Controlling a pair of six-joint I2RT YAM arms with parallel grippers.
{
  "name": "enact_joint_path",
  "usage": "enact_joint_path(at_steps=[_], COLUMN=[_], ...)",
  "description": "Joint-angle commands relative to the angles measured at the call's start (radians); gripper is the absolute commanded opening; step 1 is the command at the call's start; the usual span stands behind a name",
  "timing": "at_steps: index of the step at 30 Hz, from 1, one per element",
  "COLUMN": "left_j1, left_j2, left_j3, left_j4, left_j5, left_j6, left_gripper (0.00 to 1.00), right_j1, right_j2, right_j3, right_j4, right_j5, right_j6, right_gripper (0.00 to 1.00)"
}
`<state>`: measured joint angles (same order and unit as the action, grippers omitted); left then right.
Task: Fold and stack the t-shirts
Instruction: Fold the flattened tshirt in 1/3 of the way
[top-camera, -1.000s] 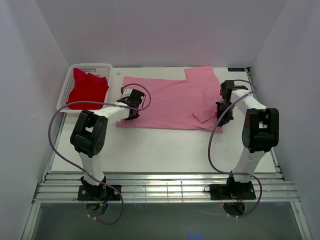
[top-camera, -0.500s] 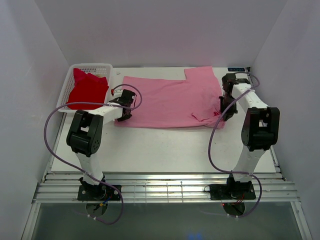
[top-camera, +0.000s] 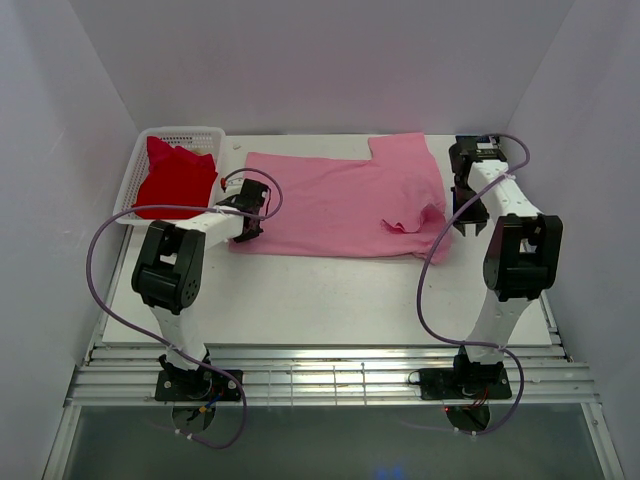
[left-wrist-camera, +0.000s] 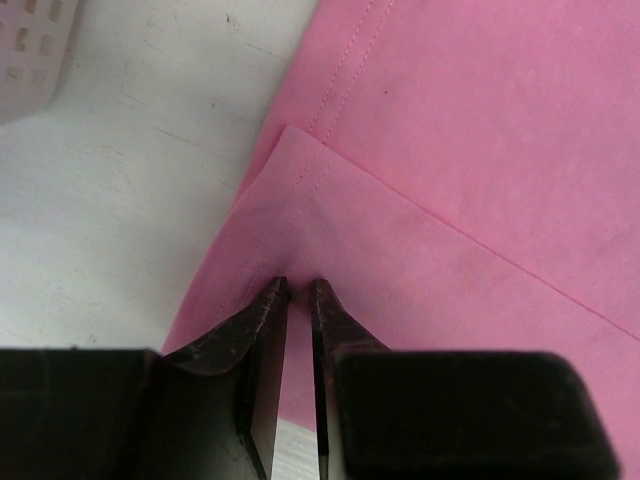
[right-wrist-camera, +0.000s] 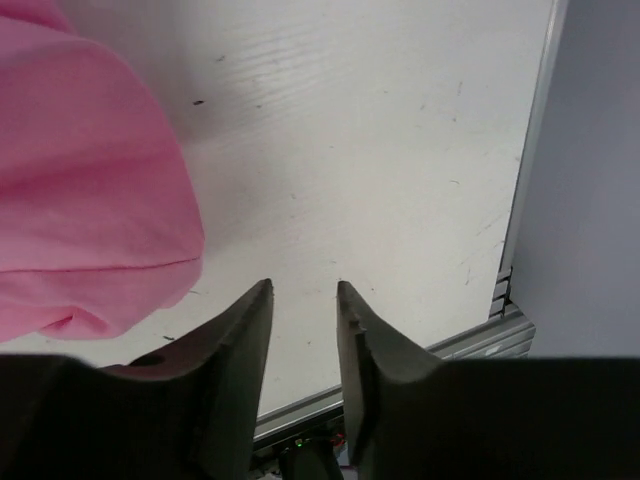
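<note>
Top external view: a large light pink cotton t-shirt (top-camera: 340, 205) is lying spread flat across the far half of the white table (top-camera: 330, 290), with a rumpled flap turned up near its right edge. A bright red t-shirt (top-camera: 175, 180) is sitting bunched inside the white plastic mesh basket (top-camera: 185, 132) at the table's far left corner. The left end effector (top-camera: 250, 215) is resting at the pink shirt's near left corner. The right end effector (top-camera: 466, 222) is hanging just beside the shirt's right edge.

Left wrist view: the left end effector (left-wrist-camera: 299, 288) is pointing at a turned-over corner of the light pink cotton t-shirt (left-wrist-camera: 480, 150), its fingers standing only a narrow slit apart and gripping no cloth that I can make out. The white table (left-wrist-camera: 130, 180) is showing to the left, and a piece of the basket (left-wrist-camera: 30, 50) in the upper left corner.

Right wrist view: the right end effector (right-wrist-camera: 303, 287) is standing with its fingers apart, holding nothing, above the white table (right-wrist-camera: 380, 150). A rounded fold of the light pink cotton t-shirt (right-wrist-camera: 80, 200) is lying just beside the left finger.
</note>
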<state>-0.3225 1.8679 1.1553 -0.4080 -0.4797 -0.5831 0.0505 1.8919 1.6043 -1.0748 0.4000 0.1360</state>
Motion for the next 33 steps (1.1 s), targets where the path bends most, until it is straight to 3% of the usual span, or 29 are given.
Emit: enact_joint_path(at_steps=[1,3,7,10,13,21,33], left_j1=[0.008,0.008,0.008,0.007,0.005,0.0,0.0], left_j2=[-0.038,-0.058,-0.076,-0.072,-0.061,-0.065,-0.075], left_j3=[-0.034,-0.034,-0.014,0.004,0.018,0.026,0.026], left_j4=[-0.04,-0.04,-0.043,-0.048,-0.052,-0.061,-0.064], left_j5=[0.019,0.021,0.036,0.052,0.072,0.067,0.05], left_j6=[0.015,0.016,0.016,0.016,0.014,0.006,0.008], left_gripper=[0.26,0.26,0.26,0.25,0.25,0.25,0.25], right_j1=[-0.009,-0.008,-0.008,-0.005,0.009,0.026,0.026], right_j2=[-0.037,-0.054,-0.083,-0.082,-0.047,0.067,0.148], right_j3=[-0.006,-0.006,-0.035,-0.121,-0.178,-0.187,-0.121], right_j4=[-0.037,-0.039,-0.03,0.009,0.026,0.059,0.099], right_j5=[0.099,0.097,-0.139,-0.431,-0.512,-0.52,-0.353], right_j6=[0.013,0.017,-0.002,-0.013,-0.021,-0.027,0.019], right_gripper=[0.41,0.48,0.49,0.51,0.56,0.58,0.57])
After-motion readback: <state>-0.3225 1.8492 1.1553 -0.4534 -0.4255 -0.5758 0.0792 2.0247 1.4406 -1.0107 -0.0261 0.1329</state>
